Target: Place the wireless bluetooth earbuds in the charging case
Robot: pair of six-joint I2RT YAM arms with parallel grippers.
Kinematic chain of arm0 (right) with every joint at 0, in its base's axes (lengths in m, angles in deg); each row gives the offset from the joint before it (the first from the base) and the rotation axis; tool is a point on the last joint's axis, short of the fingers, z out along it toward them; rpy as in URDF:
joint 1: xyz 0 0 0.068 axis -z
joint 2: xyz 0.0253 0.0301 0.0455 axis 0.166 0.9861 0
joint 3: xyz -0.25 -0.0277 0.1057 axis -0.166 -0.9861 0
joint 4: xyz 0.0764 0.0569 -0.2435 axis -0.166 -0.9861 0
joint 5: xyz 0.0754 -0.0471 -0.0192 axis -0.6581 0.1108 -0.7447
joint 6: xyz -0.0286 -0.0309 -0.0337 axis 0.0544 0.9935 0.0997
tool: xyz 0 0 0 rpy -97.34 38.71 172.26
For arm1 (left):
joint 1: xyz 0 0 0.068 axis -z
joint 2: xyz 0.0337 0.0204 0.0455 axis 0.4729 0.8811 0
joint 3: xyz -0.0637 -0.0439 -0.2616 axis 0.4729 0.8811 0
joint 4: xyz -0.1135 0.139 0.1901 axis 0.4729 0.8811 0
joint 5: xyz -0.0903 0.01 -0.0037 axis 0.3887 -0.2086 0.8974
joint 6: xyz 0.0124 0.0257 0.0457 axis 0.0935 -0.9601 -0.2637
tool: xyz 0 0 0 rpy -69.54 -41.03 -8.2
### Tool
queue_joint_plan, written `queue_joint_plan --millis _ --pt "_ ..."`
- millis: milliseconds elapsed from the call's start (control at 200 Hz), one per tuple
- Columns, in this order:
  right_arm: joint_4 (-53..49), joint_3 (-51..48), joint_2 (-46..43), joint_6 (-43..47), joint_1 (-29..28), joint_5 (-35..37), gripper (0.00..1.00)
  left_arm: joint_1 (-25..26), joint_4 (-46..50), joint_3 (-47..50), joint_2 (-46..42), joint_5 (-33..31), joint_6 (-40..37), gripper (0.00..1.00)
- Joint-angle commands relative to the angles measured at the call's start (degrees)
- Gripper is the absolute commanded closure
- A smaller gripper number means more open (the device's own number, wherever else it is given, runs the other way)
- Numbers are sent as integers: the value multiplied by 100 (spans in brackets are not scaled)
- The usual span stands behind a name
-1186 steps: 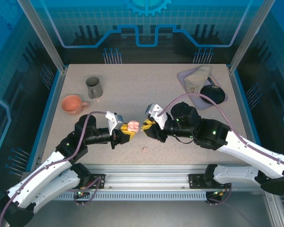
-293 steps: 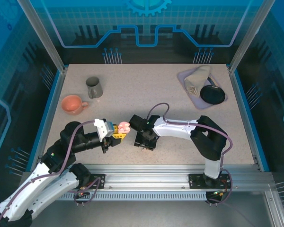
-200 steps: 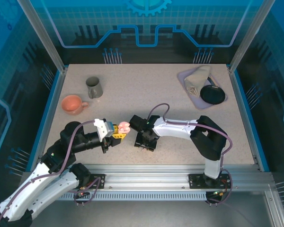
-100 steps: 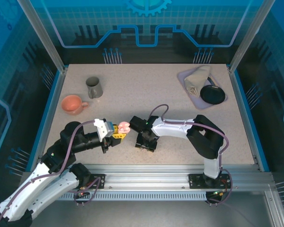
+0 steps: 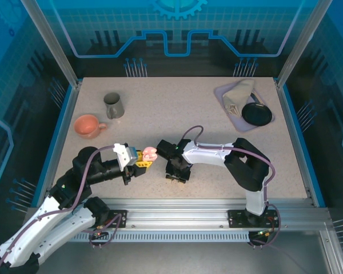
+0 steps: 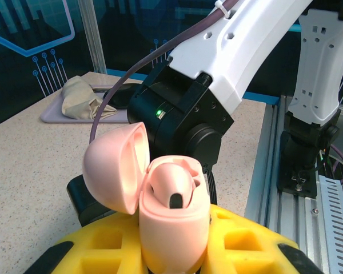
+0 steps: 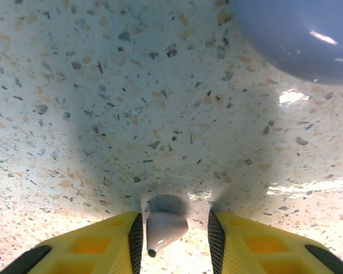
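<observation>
My left gripper [image 5: 142, 161] is shut on a pinkish-beige charging case [image 5: 150, 152], held above the table near its front. In the left wrist view the case [image 6: 174, 234] stands upright between the yellow fingers [image 6: 97, 251] with its lid [image 6: 114, 165] swung open to the left. One matching earbud [image 6: 172, 182] sits inside. My right gripper [image 5: 175, 177] points straight down at the table just right of the case. In the right wrist view a small pale earbud [image 7: 163, 225] lies on the table between the jaws of that gripper [image 7: 174, 235]. It rests against the left pad, with a gap to the right pad.
An orange cup [image 5: 87, 125] and a grey metal cup [image 5: 114, 105] stand at the back left. At the back right are a lavender tray [image 5: 223, 91] with a folded cloth [image 5: 237, 96] and a black round disc [image 5: 256, 114]. The metal rail [image 5: 177, 205] runs along the front edge.
The right gripper's jaws have opened wider and its arm has come down to the earbud on the table. The left arm and the case have moved slightly to the left.
</observation>
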Motion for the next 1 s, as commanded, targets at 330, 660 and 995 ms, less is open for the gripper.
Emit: queue_joint_plan --millis 330,660,995 --pt "131 158 218 224 48 132 71 36 -61 -92 -30 -5 -56 100" --pt "158 168 176 335 40 166 75 35 -62 -88 -21 -21 -60 100" --pt "55 136 -132 649 31 468 75 34 -175 5 88 1 63 100"
